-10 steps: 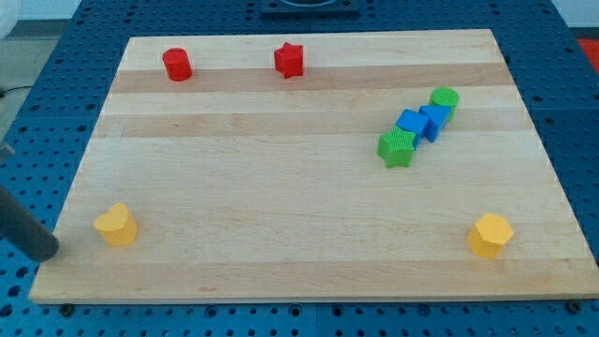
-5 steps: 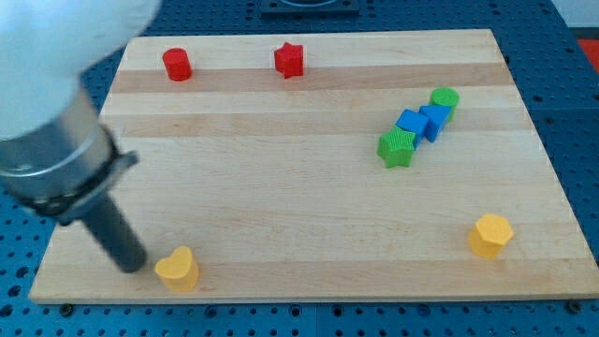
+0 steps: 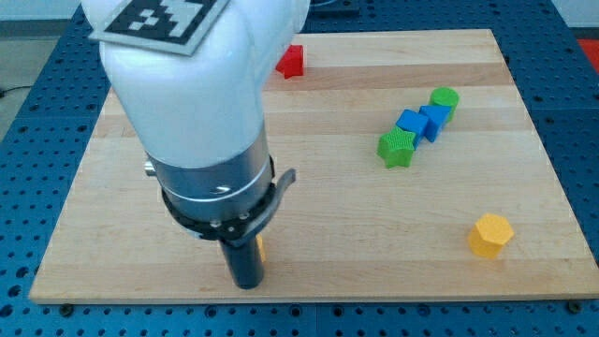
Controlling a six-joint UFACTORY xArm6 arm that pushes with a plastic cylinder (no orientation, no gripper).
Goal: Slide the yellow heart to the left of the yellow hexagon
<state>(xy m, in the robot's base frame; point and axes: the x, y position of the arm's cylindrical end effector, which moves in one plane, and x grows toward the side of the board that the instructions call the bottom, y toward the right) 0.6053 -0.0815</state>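
1. Down at my tip: nothing to spread or pinch, just a bare rod end holding nothing, planted near the bottom edge of the board, left of the view's centre.
2. Just beside it, on the view's right and slightly upward: only a thin sliver of the yellow heart, mostly hidden behind the rod. Looks to be touching the rod, or very nearly; cannot tell for certain, with the contact itself out of sight.
3. Well apart, toward the view's right and near the same bottom edge: the yellow hexagon, standing free, with bare wood between it and the heart.
4. Judged from that layout: heart on the far side of my tip from nothing, and on the near side toward the hexagon, so well placed for a push rightward along the bottom edge; probably mid-push, roughly partway along.
5. Needs a stop short of the hexagon, to leave the heart just to its left and not knock it.
6. Risk: an off-centre push and a heart slipping round the rod or off the bottom edge.
7. Clear of that path, higher up: red star half behind the arm, green star, two blue blocks, green cylinder.
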